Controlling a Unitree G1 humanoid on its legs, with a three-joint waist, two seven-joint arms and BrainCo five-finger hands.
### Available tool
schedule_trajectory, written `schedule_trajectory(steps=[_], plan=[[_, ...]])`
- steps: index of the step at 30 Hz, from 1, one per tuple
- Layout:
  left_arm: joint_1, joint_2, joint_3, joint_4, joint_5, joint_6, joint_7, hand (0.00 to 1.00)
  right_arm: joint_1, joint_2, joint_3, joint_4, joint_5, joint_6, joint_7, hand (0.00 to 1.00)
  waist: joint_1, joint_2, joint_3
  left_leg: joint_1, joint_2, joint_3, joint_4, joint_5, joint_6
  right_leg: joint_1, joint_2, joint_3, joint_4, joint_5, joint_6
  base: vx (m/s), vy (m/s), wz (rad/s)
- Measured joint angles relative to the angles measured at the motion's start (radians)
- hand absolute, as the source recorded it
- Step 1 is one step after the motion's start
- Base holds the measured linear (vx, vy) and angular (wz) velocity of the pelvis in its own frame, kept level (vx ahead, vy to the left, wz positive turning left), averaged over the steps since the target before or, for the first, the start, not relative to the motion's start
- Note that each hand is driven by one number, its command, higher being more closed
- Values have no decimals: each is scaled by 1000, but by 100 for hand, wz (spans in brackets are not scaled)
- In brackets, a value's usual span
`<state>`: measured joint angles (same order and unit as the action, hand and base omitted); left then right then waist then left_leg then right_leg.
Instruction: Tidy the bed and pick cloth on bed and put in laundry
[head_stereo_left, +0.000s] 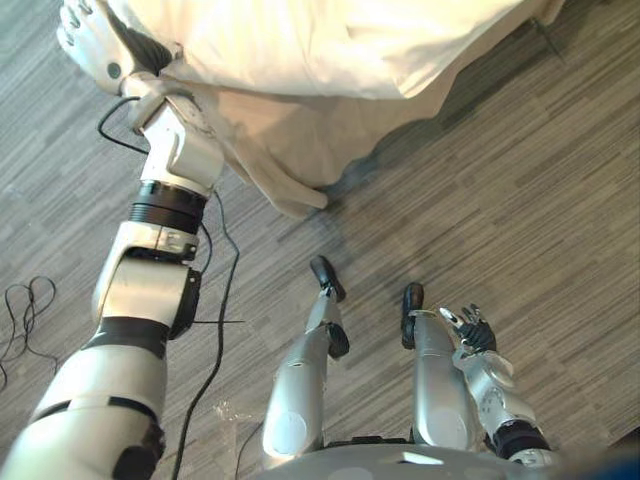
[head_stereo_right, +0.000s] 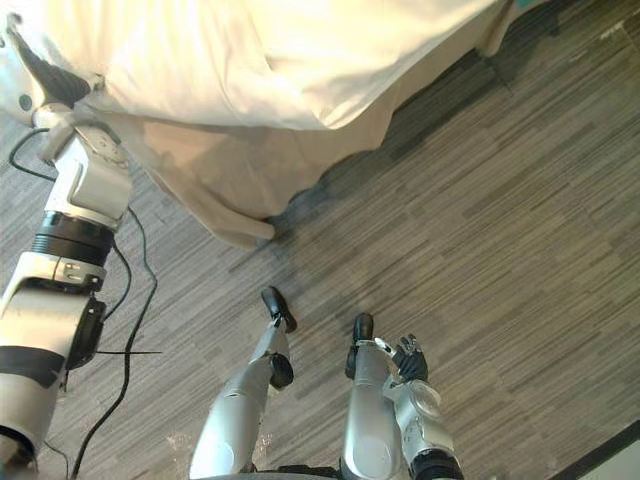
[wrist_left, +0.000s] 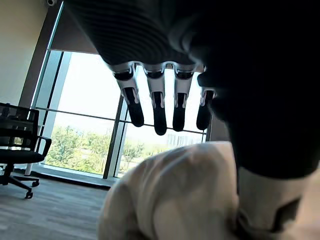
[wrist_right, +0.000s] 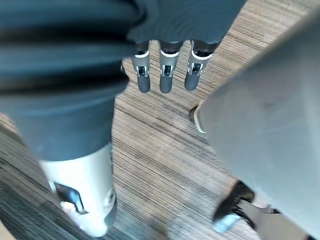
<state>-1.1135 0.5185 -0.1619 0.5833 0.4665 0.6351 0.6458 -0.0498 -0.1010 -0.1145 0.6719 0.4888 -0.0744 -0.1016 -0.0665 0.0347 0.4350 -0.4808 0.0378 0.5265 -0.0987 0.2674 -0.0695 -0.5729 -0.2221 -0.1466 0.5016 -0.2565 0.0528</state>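
Stretching under everything is the grey streaked floor (head_stereo_left: 500, 200). The bed (head_stereo_right: 300, 50) lies across the far edge of the head views, so only its near side and a corner show. It is covered in pale bedding, and a beige cloth (head_stereo_left: 280, 150) hangs off it in a long fold whose tip reaches the floor.

In the left wrist view a black office chair (wrist_left: 17, 145) stands well off, before a bright window (wrist_left: 90, 125).

The left arm (head_stereo_left: 165, 200) is raised and stretched far forward to the bed's edge. Its wrist is against the hanging cloth. The left hand (head_stereo_left: 88, 40) sits at the picture's border, partly cut off. Its fingers (wrist_left: 160, 110) hang straight and loose above a mound of the cloth, gripping nothing. I cannot tell whether they touch it, and the thumb is hard to make out.

The right hand (head_stereo_left: 470, 330) hangs low at the robot's side, with straight fingers (wrist_right: 166, 75) pointing at the floor and nothing in it.
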Motion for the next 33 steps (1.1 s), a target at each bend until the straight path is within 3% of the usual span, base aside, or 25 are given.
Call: schedule_trajectory(steps=[4,6,10,11,12,13,14,17,23,25,28,32,33], plan=[[0,2,7,2,16,-64,-32,100,-16,-4,-27,16,-1,-6,1,0,-10,7,9,-16,0,3,0,2,0,-22,4,20,-8,12,4,5,-38,-11],[0,10,6,5,12,-112,-89,100,-18,-3,-31,18,-1,-10,0,0,-5,7,9,-14,-1,8,0,15,-5,-14,3,22,-21,19,6,5,-9,-2],[1,48,-48,30,-18,-253,-212,100,-22,-5,-44,22,-4,-10,0,0,2,9,10,2,-6,10,0,18,-10,15,-4,18,-49,33,11,0,0,0],[1,70,-77,29,-48,-299,-252,100,-21,-6,-55,28,-8,-8,0,0,2,11,11,13,-8,13,-2,-6,-20,28,-9,12,-53,34,13,15,11,-4],[1,85,-96,28,-69,-317,-270,100,-21,-6,-60,32,-15,-8,-1,0,4,16,13,27,-5,17,-4,-49,-29,38,-6,10,-53,34,14,24,38,-6],[-1,107,-123,21,-102,-350,-301,100,-21,-18,-69,33,-32,-8,-5,0,1,33,21,48,-2,33,-6,-122,0,60,-6,2,-53,35,17,30,72,1],[-1,124,-151,4,-128,-388,-323,100,-17,-27,-72,33,-44,-8,-14,0,-1,34,21,56,-9,72,-5,-131,-5,66,-23,-1,-56,39,26,40,85,7],[4,142,-185,-47,-176,-493,-364,100,-12,-32,-74,46,-44,-8,-36,0,2,35,21,72,-44,70,0,-97,54,97,-61,-16,-60,25,53,103,95,26],[201,240,-194,-170,-222,-677,-457,100,-17,-29,-72,101,-43,-8,-39,0,19,37,7,181,-54,31,0,-88,67,283,-61,-79,-156,34,64,147,-16,18],[259,250,-193,-177,-226,-720,-495,100,-18,-34,-75,123,-43,-5,-41,0,20,44,-13,198,-54,6,0,-71,91,328,-57,-105,-182,38,69,131,-112,26],[379,252,-191,-194,-281,-788,-541,100,-20,-35,-103,156,-44,23,-42,0,23,43,-31,268,-49,-26,0,-67,96,438,-45,-143,-230,49,74,148,-130,21],[594,238,-176,-209,-319,-848,-588,100,1,-31,-114,224,-43,70,-54,0,28,41,-132,342,-23,-62,0,-67,96,548,-4,-189,-263,79,69,139,-145,21],[664,214,-152,-208,-341,-865,-601,0,20,-27,-114,230,-43,81,-54,0,28,49,-168,364,6,-80,0,-67,96,541,10,-191,-199,88,63,108,-151,18]])
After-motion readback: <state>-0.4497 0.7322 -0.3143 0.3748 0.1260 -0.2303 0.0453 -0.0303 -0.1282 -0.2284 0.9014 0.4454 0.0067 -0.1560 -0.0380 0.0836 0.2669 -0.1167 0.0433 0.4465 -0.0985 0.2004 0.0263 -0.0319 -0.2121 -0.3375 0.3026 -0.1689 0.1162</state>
